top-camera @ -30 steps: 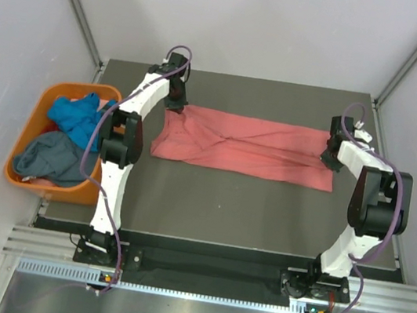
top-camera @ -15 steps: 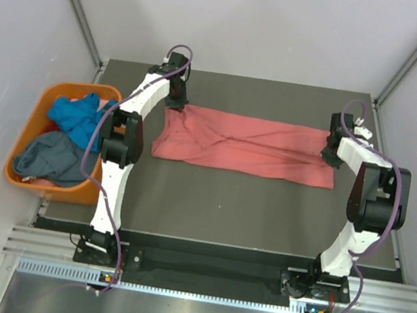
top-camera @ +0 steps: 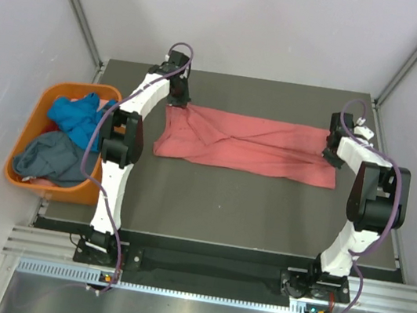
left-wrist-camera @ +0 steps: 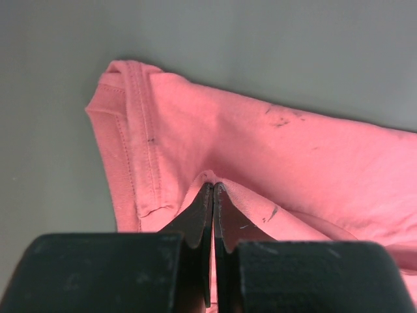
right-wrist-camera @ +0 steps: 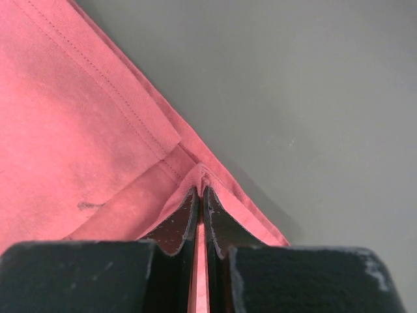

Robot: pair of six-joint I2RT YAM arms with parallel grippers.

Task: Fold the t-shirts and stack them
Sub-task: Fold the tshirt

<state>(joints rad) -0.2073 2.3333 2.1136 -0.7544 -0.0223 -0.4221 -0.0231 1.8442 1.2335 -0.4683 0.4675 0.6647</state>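
My left end effector [top-camera: 175, 104] is clamped fully shut on a small ridge of the salmon-pink cotton t-shirt [top-camera: 246, 145], at the shirt's far-left corner, just beside a stitched hem. My right end effector [top-camera: 329, 156] is likewise pinched shut on a peak of hemmed cloth at the shirt's right end. The shirt lies stretched between the two as a long band, creased in the middle. Its long axis runs left to right, roughly parallel to the far edge of the dark grey tabletop [top-camera: 224, 207], and it sits in the far half. Each arm holds its own end, so neither is nearer.

The shirt's free long edge faces my bases, and the broad bare stretch of tabletop lies on that near side. Towards the far edge there is only a narrow strip. I judge any fold or drag should travel nearward, both ends moving together to keep the band taut.

The orange plastic tub [top-camera: 45, 188] sits on the tabletop at its left edge, close by my left arm. It holds the bright blue crumpled t-shirt [top-camera: 72, 115] and the slate grey-blue crumpled t-shirt [top-camera: 53, 157].
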